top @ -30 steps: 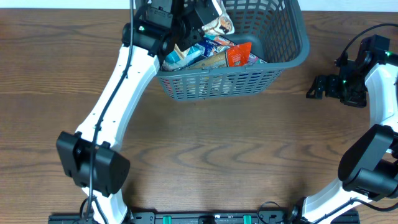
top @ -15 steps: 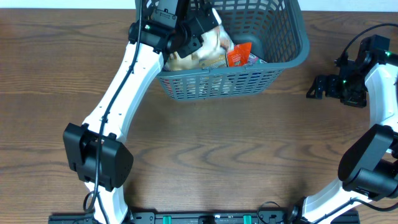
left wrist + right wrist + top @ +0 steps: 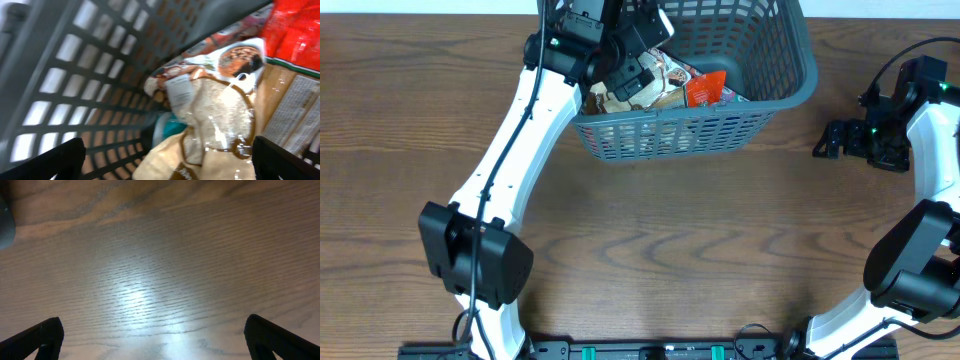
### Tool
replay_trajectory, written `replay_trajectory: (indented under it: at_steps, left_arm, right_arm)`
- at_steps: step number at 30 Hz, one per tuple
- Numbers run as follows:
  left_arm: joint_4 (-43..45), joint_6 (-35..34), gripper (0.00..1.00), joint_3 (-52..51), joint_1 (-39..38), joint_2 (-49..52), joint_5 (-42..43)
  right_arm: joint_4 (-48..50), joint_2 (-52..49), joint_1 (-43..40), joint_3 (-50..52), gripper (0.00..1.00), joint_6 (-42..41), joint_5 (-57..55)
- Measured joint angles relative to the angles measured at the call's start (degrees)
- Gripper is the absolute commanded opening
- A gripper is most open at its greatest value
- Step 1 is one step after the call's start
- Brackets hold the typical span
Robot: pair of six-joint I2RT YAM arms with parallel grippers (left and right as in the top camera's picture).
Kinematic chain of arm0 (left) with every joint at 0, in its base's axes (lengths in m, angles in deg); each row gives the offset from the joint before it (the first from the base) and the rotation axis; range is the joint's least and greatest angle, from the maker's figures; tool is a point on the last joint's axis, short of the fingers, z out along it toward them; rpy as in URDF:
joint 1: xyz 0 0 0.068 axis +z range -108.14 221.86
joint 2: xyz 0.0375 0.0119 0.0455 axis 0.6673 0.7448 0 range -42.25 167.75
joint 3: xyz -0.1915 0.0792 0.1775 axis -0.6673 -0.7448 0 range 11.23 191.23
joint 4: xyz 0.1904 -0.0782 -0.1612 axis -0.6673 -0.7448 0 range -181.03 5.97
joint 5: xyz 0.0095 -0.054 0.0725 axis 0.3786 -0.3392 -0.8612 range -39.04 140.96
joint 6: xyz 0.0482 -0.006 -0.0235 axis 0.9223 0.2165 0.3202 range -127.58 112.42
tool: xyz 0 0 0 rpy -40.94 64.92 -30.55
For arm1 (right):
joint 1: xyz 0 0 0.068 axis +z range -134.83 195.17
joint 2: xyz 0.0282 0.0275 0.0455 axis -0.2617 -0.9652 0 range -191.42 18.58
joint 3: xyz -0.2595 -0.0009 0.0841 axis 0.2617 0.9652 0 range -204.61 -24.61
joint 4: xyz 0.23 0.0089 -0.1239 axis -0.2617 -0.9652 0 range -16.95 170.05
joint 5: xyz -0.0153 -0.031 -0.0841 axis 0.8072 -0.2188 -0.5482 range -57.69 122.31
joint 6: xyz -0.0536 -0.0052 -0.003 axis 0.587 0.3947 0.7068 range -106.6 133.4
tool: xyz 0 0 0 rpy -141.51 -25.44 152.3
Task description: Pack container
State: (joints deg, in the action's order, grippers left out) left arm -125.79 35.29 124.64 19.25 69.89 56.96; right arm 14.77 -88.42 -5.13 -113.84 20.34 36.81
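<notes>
The container [image 3: 720, 130] is a dark grey-teal slotted basket at the top centre of the table. Inside it lie several snack packs, among them a tan and white pack [image 3: 665, 92] and an orange one [image 3: 703, 90]. My left gripper [image 3: 645, 55] hangs open inside the basket's left end, just above the pile. In the left wrist view the tan pack [image 3: 220, 125] lies loose below the spread fingertips [image 3: 45, 162], with a red pack [image 3: 295, 35] beyond it and the basket's lattice wall [image 3: 75, 85] on the left. My right gripper [image 3: 830, 140] stands open over bare wood, right of the basket.
The wooden table [image 3: 670, 250] stretches in front of the basket. The right wrist view shows only wood grain [image 3: 150, 270] between the open gripper [image 3: 155, 340] fingers. Both arm bases stand at the table's near edge.
My left gripper has opened and let go of the tan snack pack, which dropped onto the pile in the basket. The right arm has not moved.
</notes>
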Motion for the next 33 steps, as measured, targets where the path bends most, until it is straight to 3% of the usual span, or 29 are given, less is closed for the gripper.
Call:
replay_trajectory:
  at_steps: [10,16,23,28,33]
  left_arm:
    - [11.17,-3.78,0.99,0.00,0.46,-11.50,-7.32]
    - [5.31,-15.19,0.99,0.52,8.15,-20.98,-13.40]
    - [0.37,-26.69,0.99,0.15,20.65,-25.18,-17.22]
    - [1.33,-32.24,0.99,-5.86,23.74,-28.59,-17.35]
    - [6.86,-36.11,0.99,-18.23,23.80,-34.42,-17.31]
  right_arm:
    - [0.33,0.02,0.00,0.00,0.99,0.00,0.00]
    - [5.09,2.19,0.00,0.15,0.99,0.02,0.00]
    - [15.63,12.90,0.00,0.17,0.99,2.82,0.52]
    - [18.49,18.99,0.26,0.15,0.99,4.74,1.62]
    - [17.97,22.38,1.40,0.15,0.99,5.38,1.95]
